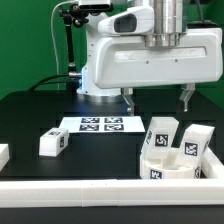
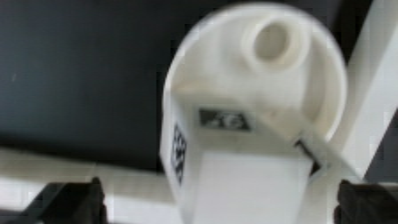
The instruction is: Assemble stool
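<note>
The stool's round white seat, with a hole near its rim, fills the wrist view. A white leg with tag markers stands on it, between my fingers. In the exterior view the seat lies at the right by the front rail, and two tagged legs are bunched on it. Another leg lies alone to the left. My gripper hangs open just above the bunch and holds nothing.
The marker board lies flat behind the loose leg. A long white rail runs along the front edge. A small white part shows at the exterior view's far left. The robot's base stands at the back.
</note>
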